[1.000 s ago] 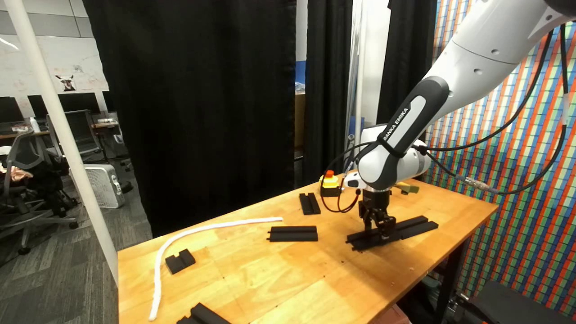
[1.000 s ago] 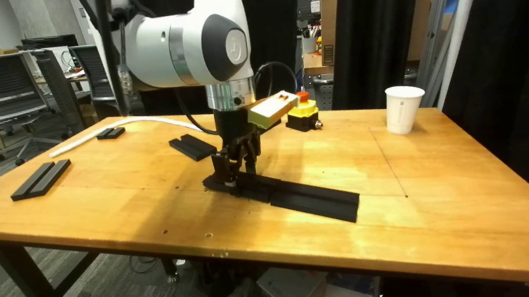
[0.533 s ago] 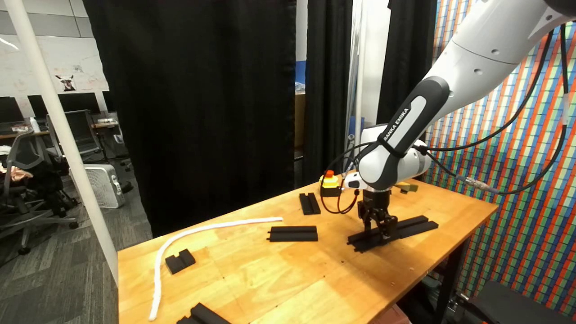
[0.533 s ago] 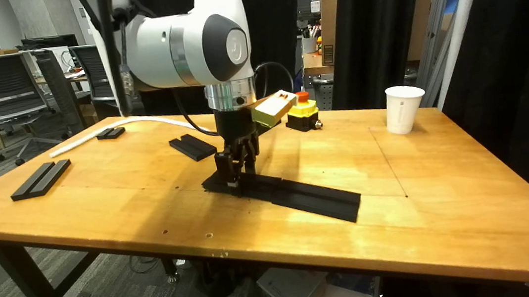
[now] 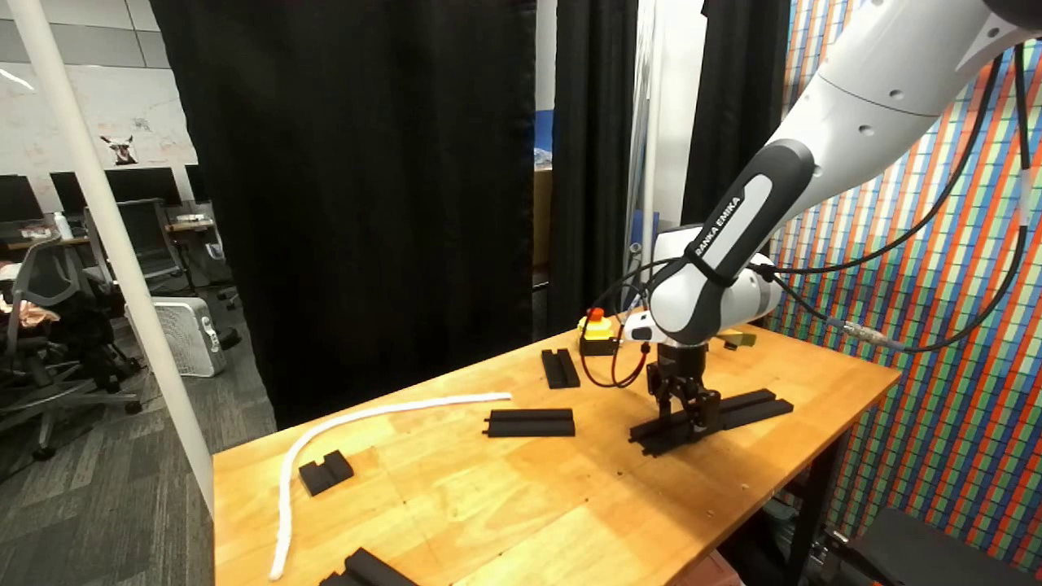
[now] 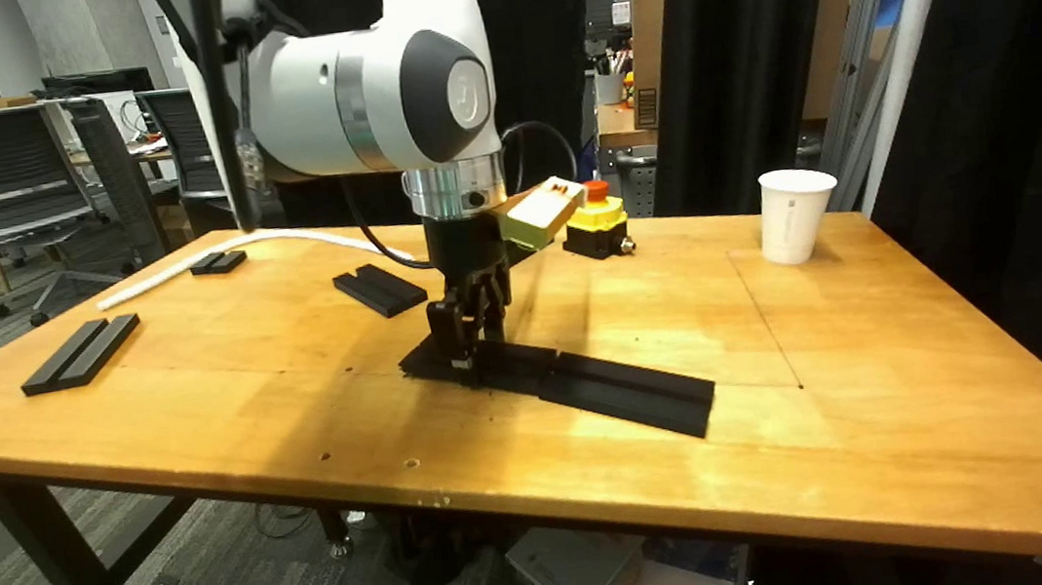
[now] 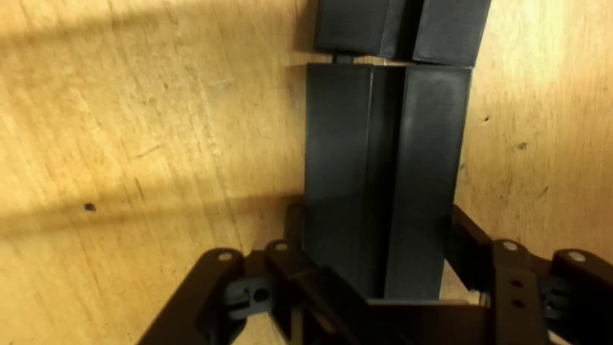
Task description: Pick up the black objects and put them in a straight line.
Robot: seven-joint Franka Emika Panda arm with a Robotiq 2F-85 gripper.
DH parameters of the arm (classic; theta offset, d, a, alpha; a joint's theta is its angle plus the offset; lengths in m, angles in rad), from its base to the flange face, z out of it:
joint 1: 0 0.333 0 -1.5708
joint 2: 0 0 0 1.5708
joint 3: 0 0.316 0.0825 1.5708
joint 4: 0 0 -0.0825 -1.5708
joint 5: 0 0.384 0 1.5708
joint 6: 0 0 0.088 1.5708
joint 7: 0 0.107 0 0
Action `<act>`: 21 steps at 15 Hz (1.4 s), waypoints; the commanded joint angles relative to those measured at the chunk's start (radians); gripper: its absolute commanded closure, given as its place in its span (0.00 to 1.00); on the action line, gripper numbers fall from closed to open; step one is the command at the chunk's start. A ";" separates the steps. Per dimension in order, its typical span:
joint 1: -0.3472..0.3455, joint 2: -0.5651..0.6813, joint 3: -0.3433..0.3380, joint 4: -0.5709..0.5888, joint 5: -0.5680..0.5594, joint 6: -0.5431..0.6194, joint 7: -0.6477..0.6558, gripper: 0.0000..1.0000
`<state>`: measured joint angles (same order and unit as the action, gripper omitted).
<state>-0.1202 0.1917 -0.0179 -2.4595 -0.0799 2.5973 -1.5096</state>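
Gripper (image 7: 376,235) clamped on a bar (image 7: 383,163), fingers (image 7: 470,249) snug to both sides, second bar (image 7: 397,28) at its twelve o'clock end, wrist view

In an exterior view, lower right, my black mechanical hand (image 5: 682,422) clasps a flat matte-black grooved bar (image 5: 672,440), end to end with a matching black bar (image 5: 755,413). At lower centre I see a third black grooved bar (image 5: 531,426) on the wooden counter (image 5: 521,505).
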 commanded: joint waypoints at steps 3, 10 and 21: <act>-0.015 0.008 -0.005 -0.011 0.014 0.060 0.025 0.54; -0.017 0.010 -0.019 -0.022 0.004 0.095 0.130 0.54; -0.026 0.017 -0.022 -0.015 0.003 0.089 0.235 0.54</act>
<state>-0.1387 0.1958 -0.0369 -2.4733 -0.0733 2.6669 -1.2960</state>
